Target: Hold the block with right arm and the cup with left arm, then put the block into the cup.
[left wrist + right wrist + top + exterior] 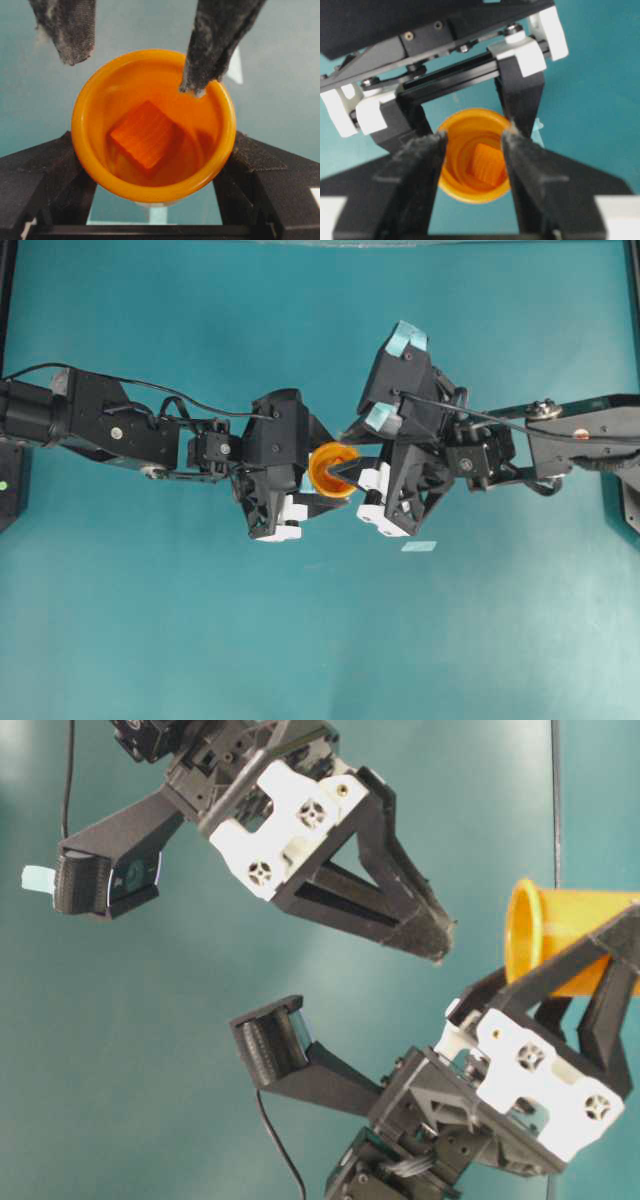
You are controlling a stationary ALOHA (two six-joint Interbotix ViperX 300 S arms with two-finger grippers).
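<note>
The yellow-orange cup (332,468) hangs above the table between the two arms, tilted on its side in the table-level view (560,940). My left gripper (152,165) is shut on the cup, one black finger (50,170) pressed against each side. The orange block (145,135) lies inside the cup, on its bottom, also seen as the block (487,165) through the mouth. My right gripper (474,136), teal-taped, stands open just in front of the mouth with nothing between its fingers. One right fingertip (192,90) hangs at the cup's rim.
A small pale tape scrap (419,546) lies on the teal table below the right gripper. Pale tape lines (157,215) show on the table beneath the cup. Black frame parts (8,485) stand at the left and right table edges.
</note>
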